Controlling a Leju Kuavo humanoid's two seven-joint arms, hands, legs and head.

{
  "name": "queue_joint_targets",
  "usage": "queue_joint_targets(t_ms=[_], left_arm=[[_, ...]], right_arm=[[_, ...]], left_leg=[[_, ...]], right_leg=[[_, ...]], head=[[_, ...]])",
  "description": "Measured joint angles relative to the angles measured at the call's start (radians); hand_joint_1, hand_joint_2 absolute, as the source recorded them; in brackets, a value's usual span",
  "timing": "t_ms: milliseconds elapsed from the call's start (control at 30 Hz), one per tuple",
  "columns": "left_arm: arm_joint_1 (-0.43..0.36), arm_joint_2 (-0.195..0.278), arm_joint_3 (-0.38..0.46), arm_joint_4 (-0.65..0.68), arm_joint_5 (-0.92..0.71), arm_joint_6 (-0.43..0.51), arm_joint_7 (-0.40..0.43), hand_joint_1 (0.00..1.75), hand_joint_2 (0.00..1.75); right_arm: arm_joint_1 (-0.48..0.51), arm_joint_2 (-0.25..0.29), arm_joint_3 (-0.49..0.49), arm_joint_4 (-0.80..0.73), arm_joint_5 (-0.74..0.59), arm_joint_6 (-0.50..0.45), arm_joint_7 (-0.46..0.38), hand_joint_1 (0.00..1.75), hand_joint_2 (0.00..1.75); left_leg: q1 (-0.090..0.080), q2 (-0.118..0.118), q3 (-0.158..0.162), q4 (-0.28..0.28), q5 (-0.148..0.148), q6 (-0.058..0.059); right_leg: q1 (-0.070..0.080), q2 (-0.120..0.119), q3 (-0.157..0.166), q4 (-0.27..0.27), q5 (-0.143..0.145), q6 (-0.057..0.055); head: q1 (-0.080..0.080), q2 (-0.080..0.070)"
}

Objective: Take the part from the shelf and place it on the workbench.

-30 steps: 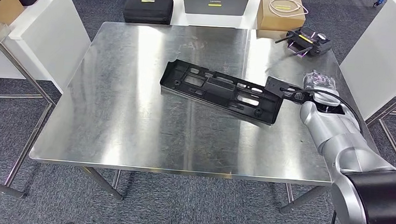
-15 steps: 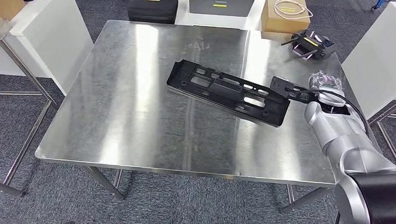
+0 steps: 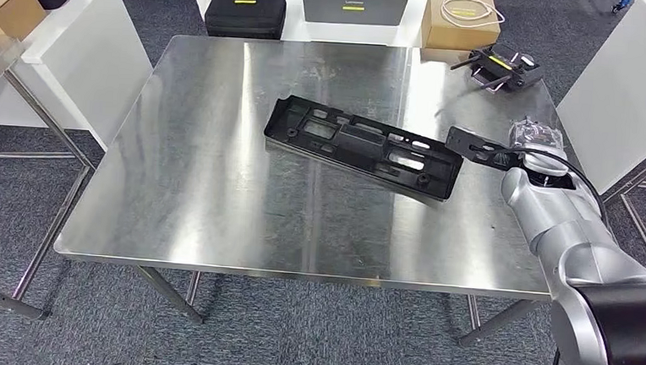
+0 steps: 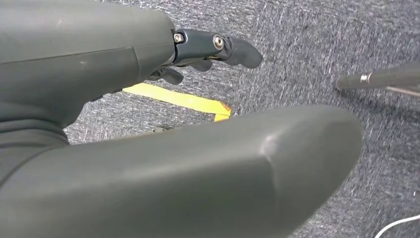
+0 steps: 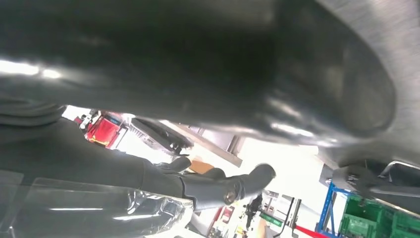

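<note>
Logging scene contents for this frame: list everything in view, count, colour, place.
part: 1, black, long perforated plastic panel, mid workbench, right end at the right hand
workbench: 1, steel, centre
remote controller: 1, black with yellow label, far right corner of workbench
cardboard box: 1, brown, white cable coiled on top, behind workbench
carry case: 1, black, yellow label, behind workbench
right hand: 1, dark, at the part's right end
left hand: 1, grey, over carpet, holding nothing

Matt black plastic part (image 3: 362, 146); scuffed glossy steel workbench (image 3: 217, 201).
</note>
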Motion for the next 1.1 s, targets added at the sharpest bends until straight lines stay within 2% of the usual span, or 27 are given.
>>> queue_joint_targets(t_ms=[33,100,133,167,200,233,300,333,367,433,467,533,567,600,633,667,700,733,767,800,833,867,967,1000,1033,1100], left_arm=[[0.001,0.000,0.001,0.000,0.000,0.000,0.000,0.00,0.00],[0.001,0.000,0.005,0.000,0.001,0.000,-0.001,0.00,0.00],[0.002,0.000,0.006,0.000,0.001,-0.001,-0.001,0.00,0.00],[0.003,0.000,0.008,0.001,0.002,-0.001,-0.001,0.00,0.00],[0.003,0.000,0.009,0.001,0.002,-0.001,-0.001,0.00,0.00],[0.004,0.000,0.010,0.001,0.002,-0.001,-0.001,0.00,0.00],[0.002,0.004,0.013,0.001,0.001,-0.001,-0.001,0.00,0.00],[0.001,0.006,0.015,0.001,0.001,-0.002,-0.001,0.00,0.00],[0.001,0.008,0.017,0.001,0.001,-0.002,-0.001,0.00,0.00],[0.001,0.012,0.021,0.000,0.002,-0.001,-0.002,0.00,0.00],[0.001,0.012,0.022,0.000,0.002,-0.001,-0.002,0.00,0.00],[0.000,0.011,0.023,0.000,0.002,-0.002,-0.002,0.00,0.00],[-0.001,0.009,0.023,0.000,0.002,-0.002,-0.002,0.00,0.00],[-0.002,0.007,0.023,0.001,0.001,-0.003,-0.003,0.00,0.00],[-0.002,0.005,0.023,0.001,0.000,-0.003,-0.003,0.00,0.00],[-0.001,0.002,0.023,0.001,0.000,-0.004,-0.004,0.00,0.00],[0.000,-0.001,0.023,0.001,-0.001,-0.004,-0.004,0.00,0.00],[0.000,-0.003,0.023,0.001,-0.002,-0.004,-0.004,0.00,0.00],[0.000,-0.004,0.024,0.001,-0.003,-0.004,-0.005,0.00,0.00],[-0.001,-0.004,0.024,0.001,-0.004,-0.004,-0.006,0.00,0.00],[-0.002,-0.003,0.025,0.001,-0.004,-0.003,-0.007,0.00,0.00],[-0.002,-0.002,0.025,0.001,-0.005,-0.003,-0.008,0.00,0.00],[0.003,-0.003,0.027,0.002,-0.005,-0.002,-0.012,0.00,0.00],[0.005,-0.003,0.027,0.003,-0.005,-0.002,-0.012,0.00,0.00],[0.007,-0.004,0.027,0.003,-0.006,-0.002,-0.012,0.00,0.00],[0.007,-0.004,0.028,0.004,-0.006,-0.002,-0.012,0.00,0.00]], right_arm=[[0.000,0.001,0.000,0.000,0.001,0.000,0.001,0.00,0.00],[0.000,0.003,0.000,0.000,0.004,0.000,0.003,0.00,0.00],[0.001,0.004,0.000,0.000,0.005,0.000,0.004,0.00,0.00],[0.002,0.005,0.000,0.001,0.006,0.000,0.004,0.00,0.00],[0.003,0.006,0.000,0.001,0.007,0.000,0.004,0.00,0.00],[0.004,0.006,0.000,0.001,0.007,0.000,0.005,0.00,0.00],[0.003,0.006,-0.001,0.000,0.009,-0.001,0.006,0.00,0.00],[0.002,0.006,-0.002,0.000,0.009,-0.001,0.007,0.00,0.00],[0.002,0.006,-0.003,0.000,0.009,-0.002,0.007,0.00,0.00],[0.004,0.007,-0.004,-0.001,0.010,-0.003,0.007,0.00,0.00],[0.005,0.007,-0.005,-0.001,0.011,-0.005,0.007,0.00,0.00],[0.005,0.003,-0.006,-0.002,0.012,-0.008,0.007,0.00,0.00],[0.005,0.000,-0.007,-0.002,0.012,-0.010,0.008,0.00,0.00],[0.008,-0.003,-0.008,-0.001,0.013,-0.011,0.008,0.00,0.00],[0.012,-0.005,-0.008,0.000,0.014,-0.011,0.008,0.00,0.00],[0.018,-0.007,-0.009,0.002,0.014,-0.011,0.009,0.00,0.00],[0.023,-0.008,-0.010,0.002,0.015,-0.011,0.010,0.00,0.00],[0.025,-0.009,-0.011,0.003,0.015,-0.011,0.010,0.00,0.00],[0.026,-0.010,-0.012,0.003,0.015,-0.011,0.010,0.00,0.00],[0.025,-0.011,-0.013,0.003,0.016,-0.012,0.010,0.00,0.00],[0.024,-0.012,-0.013,0.003,0.016,-0.012,0.011,0.00,0.00],[0.025,-0.013,-0.013,0.003,0.016,-0.012,0.011,0.00,0.00],[0.030,-0.012,-0.014,0.004,0.017,-0.013,0.013,0.00,0.00],[0.029,-0.011,-0.014,0.004,0.018,-0.012,0.013,0.00,0.00],[0.029,-0.009,-0.014,0.004,0.018,-0.012,0.013,0.00,0.00],[0.029,-0.008,-0.014,0.004,0.018,-0.011,0.013,0.00,0.00]], left_leg=[[0.002,0.000,-0.015,0.039,-0.029,-0.005],[0.003,0.001,-0.064,0.163,-0.103,-0.013],[0.003,0.001,-0.085,0.217,-0.127,-0.013],[0.003,0.001,-0.094,0.246,-0.135,-0.011],[0.001,0.001,-0.085,0.239,-0.126,-0.005],[-0.002,0.001,-0.056,0.194,-0.101,0.004],[-0.014,0.003,0.023,0.063,-0.051,0.030],[-0.021,0.006,0.050,0.015,-0.037,0.041],[-0.027,0.009,0.063,-0.010,-0.033,0.049],[-0.034,0.012,0.065,-0.025,-0.026,0.060],[-0.032,0.014,0.070,-0.038,-0.016,0.065],[-0.026,0.016,0.077,-0.069,0.009,0.074],[-0.023,0.017,0.076,-0.078,0.018,0.074],[-0.023,0.016,0.070,-0.079,0.024,0.074],[-0.022,0.015,0.065,-0.079,0.028,0.070],[-0.021,0.014,0.059,-0.077,0.032,0.065],[-0.019,0.014,0.054,-0.075,0.035,0.061],[-0.015,0.014,0.048,-0.070,0.037,0.056],[-0.012,0.014,0.040,-0.061,0.037,0.050],[-0.010,0.013,0.030,-0.050,0.036,0.042],[-0.009,0.013,0.018,-0.035,0.034,0.034],[-0.010,0.012,0.008,-0.024,0.034,0.027],[-0.005,0.006,-0.013,-0.010,0.041,0.015],[-0.002,0.005,-0.020,0.003,0.028,0.012],[0.001,0.003,-0.031,0.028,0.000,0.007],[0.003,0.002,-0.063,0.135,-0.091,-0.001]], right_leg=[[-0.001,0.000,-0.001,-0.001,0.002,-0.005],[0.004,0.000,-0.004,-0.001,0.006,-0.012],[0.007,0.000,-0.007,-0.001,0.007,-0.014],[0.011,0.000,-0.009,0.000,0.009,-0.017],[0.015,0.000,-0.010,0.000,0.010,-0.018],[0.018,0.000,-0.011,0.000,0.011,-0.020],[0.024,-0.001,-0.010,-0.002,0.014,-0.020],[0.024,-0.002,-0.010,-0.002,0.016,-0.019],[0.023,-0.003,-0.010,-0.004,0.018,-0.016],[0.020,-0.006,-0.010,-0.011,0.026,-0.006],[0.021,-0.006,-0.013,-0.011,0.027,-0.002],[0.025,-0.005,-0.039,0.034,-0.001,-0.005],[0.024,-0.004,-0.065,0.089,-0.031,-0.010],[0.021,-0.003,-0.095,0.158,-0.064,-0.013],[0.017,-0.003,-0.121,0.220,-0.089,-0.010],[0.011,-0.004,-0.134,0.258,-0.102,-0.002],[0.004,-0.004,-0.129,0.260,-0.100,0.009],[-0.002,-0.004,-0.102,0.216,-0.083,0.024],[-0.010,-0.005,-0.060,0.143,-0.062,0.039],[-0.013,-0.003,-0.023,0.083,-0.045,0.050],[-0.015,-0.001,0.001,0.035,-0.031,0.053],[-0.014,0.002,0.009,0.016,-0.026,0.049],[-0.008,0.004,-0.008,0.023,-0.013,0.022],[-0.008,0.003,-0.014,0.024,-0.007,0.012],[-0.009,0.002,-0.021,0.024,-0.001,0.002],[-0.004,0.002,-0.037,0.023,0.013,-0.011]], head=[[0.000,0.000],[-0.001,0.000],[-0.001,0.000],[-0.001,0.000],[-0.001,0.000],[0.000,0.000],[0.001,0.000],[0.002,0.000],[0.002,0.000],[0.002,0.000],[0.002,0.000],[0.002,0.000],[0.003,0.000],[0.003,0.000],[0.004,0.000],[0.004,0.000],[0.004,0.000],[0.004,0.000],[0.004,0.000],[0.005,0.000],[0.004,0.000],[0.003,0.000],[0.002,0.000],[0.002,0.000],[0.001,0.000],[0.000,0.000]])
